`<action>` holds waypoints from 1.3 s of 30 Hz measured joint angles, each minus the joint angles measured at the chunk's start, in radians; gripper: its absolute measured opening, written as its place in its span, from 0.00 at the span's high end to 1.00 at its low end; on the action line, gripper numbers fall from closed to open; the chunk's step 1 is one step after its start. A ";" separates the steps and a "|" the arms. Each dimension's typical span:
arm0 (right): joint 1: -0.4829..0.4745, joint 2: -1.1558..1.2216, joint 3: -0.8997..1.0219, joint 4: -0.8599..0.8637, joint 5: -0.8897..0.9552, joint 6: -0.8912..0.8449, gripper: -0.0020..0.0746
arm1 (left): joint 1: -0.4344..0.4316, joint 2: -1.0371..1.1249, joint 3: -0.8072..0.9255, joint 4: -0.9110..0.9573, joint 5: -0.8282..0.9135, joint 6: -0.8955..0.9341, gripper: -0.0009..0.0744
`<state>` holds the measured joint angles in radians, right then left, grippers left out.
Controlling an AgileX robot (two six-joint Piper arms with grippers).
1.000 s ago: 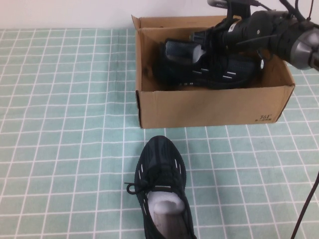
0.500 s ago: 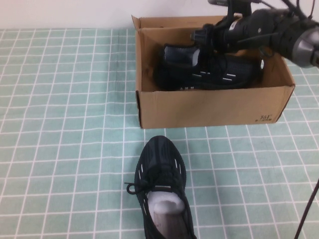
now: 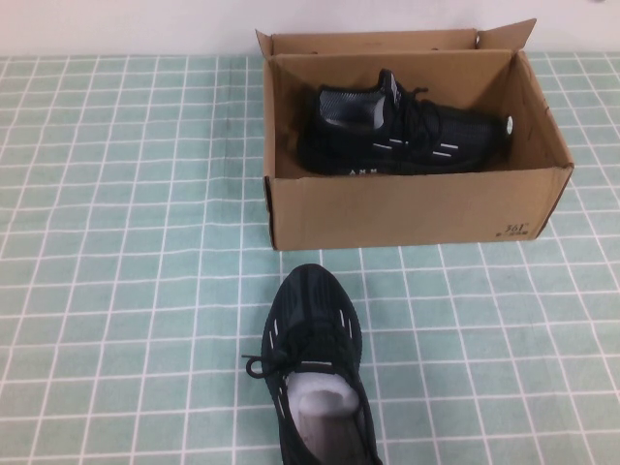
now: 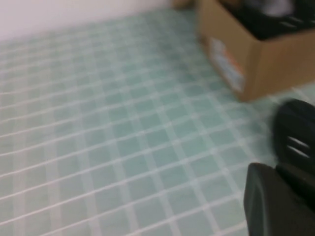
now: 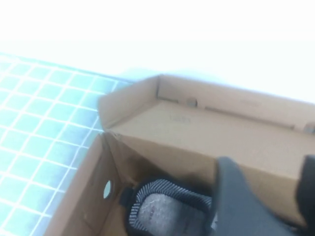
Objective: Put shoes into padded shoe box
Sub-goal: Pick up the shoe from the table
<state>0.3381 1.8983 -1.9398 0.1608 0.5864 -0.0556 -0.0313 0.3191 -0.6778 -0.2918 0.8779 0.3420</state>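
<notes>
One black sneaker sits upright inside the brown cardboard shoe box. The other black sneaker, with white paper stuffing, sits on the table in front of the box, toe pointing at it. Neither arm shows in the high view. My right gripper is open and empty, raised clear of the box. My left gripper is raised well above the table, with the box farther off.
The table is covered by a green cloth with a white grid. The box's flaps stand open at the back. A white wall runs behind the table.
My right arm has let go of the sneaker in the box and drawn back out of the high view. The sneaker now rests in the box. The loose sneaker has not moved.
</notes>
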 joint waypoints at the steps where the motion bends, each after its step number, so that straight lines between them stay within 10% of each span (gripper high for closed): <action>1: 0.000 -0.024 0.000 0.000 0.016 -0.015 0.84 | -0.010 0.022 0.000 -0.034 0.004 0.033 0.99; 4: 0.000 -0.095 0.000 -0.001 0.072 -0.070 0.98 | -0.053 0.093 -0.010 -0.109 0.028 0.111 0.99; 17: 0.000 -0.357 0.026 -0.006 0.274 -0.192 0.98 | -0.253 0.437 -0.306 -0.226 0.259 0.433 0.99; 29: 0.000 -0.838 0.619 -0.005 0.126 -0.215 0.98 | -0.394 0.579 -0.338 -0.311 0.276 0.543 0.98; 39: 0.000 -1.267 1.076 -0.001 0.088 -0.215 0.98 | -0.570 0.721 -0.340 -0.244 0.119 0.545 0.49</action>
<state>0.3381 0.6312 -0.8642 0.1598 0.6746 -0.2704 -0.6012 1.0404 -1.0175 -0.5354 0.9968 0.8869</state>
